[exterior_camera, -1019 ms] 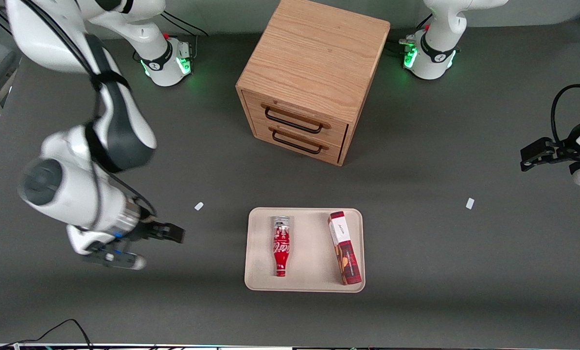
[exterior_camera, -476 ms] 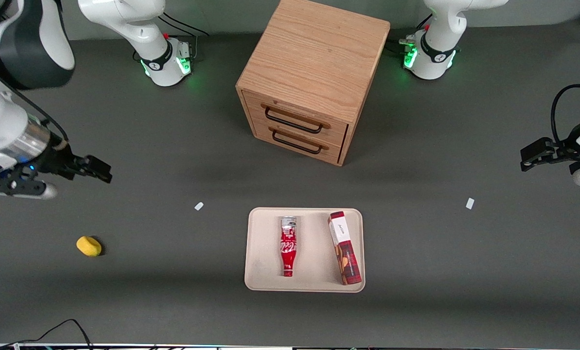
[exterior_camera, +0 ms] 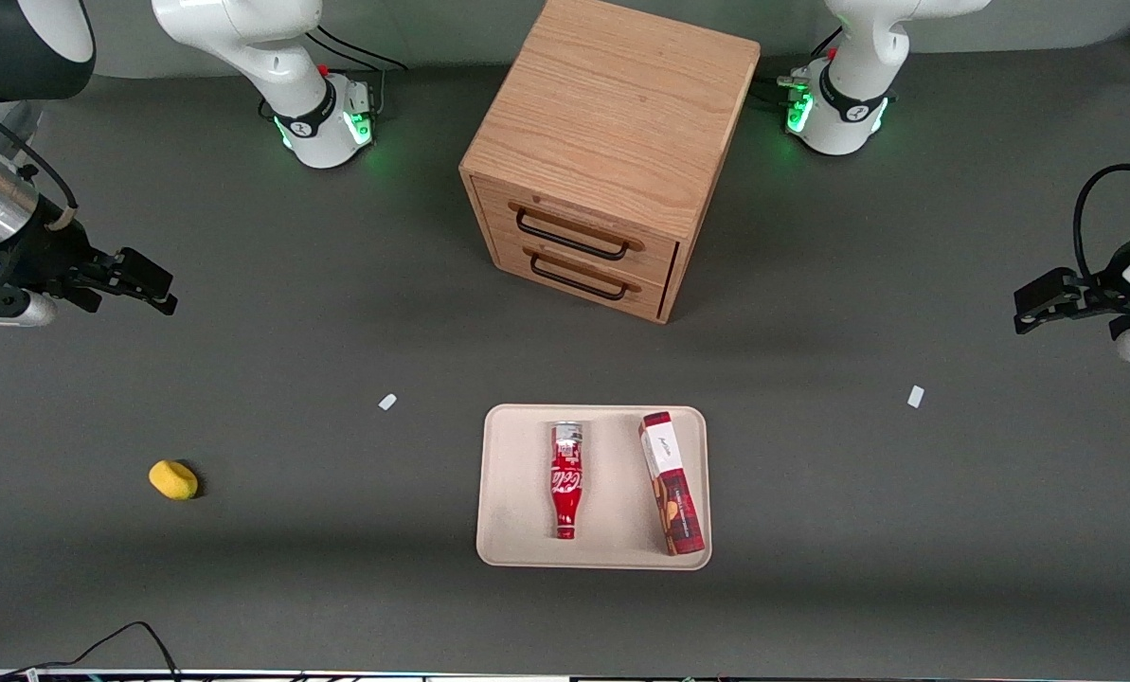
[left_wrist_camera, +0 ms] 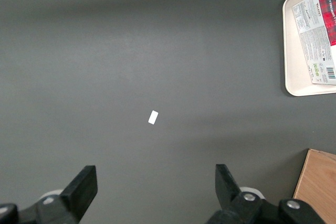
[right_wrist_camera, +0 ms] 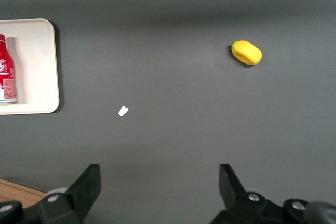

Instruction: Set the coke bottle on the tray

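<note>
The coke bottle (exterior_camera: 566, 480) lies on its side on the beige tray (exterior_camera: 512, 493), its cap toward the front camera. It also shows in the right wrist view (right_wrist_camera: 7, 69), lying on the tray (right_wrist_camera: 39, 66). My right gripper (exterior_camera: 148, 284) is open and empty, raised over the bare table toward the working arm's end, well away from the tray. In the right wrist view the gripper (right_wrist_camera: 160, 182) has its fingers wide apart with nothing between them.
A red-and-white box (exterior_camera: 672, 481) lies on the tray beside the bottle. A wooden drawer cabinet (exterior_camera: 607, 152) stands farther from the front camera than the tray. A yellow lump (exterior_camera: 173, 479) lies toward the working arm's end. Two small white tags (exterior_camera: 387, 402) (exterior_camera: 915, 396) lie on the table.
My right gripper has drawn away from the tray toward the working arm's end and risen, uncovering the yellow lump. The bottle has rolled a little toward the box.
</note>
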`<act>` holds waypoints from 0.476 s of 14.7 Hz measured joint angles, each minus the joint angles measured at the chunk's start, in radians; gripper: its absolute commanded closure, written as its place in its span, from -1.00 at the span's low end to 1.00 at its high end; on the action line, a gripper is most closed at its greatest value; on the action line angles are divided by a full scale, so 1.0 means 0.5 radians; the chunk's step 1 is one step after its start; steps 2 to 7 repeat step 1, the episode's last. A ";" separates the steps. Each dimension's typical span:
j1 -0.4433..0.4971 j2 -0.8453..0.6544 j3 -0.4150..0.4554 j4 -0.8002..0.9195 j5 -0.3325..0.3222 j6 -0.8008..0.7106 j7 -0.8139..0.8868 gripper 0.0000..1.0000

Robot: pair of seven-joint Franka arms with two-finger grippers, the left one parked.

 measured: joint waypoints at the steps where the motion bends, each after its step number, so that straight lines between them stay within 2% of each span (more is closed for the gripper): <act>1: 0.000 -0.001 0.000 0.000 0.000 0.000 0.000 -1.00; 7: 0.000 -0.001 0.000 0.000 0.000 0.000 0.000 -1.00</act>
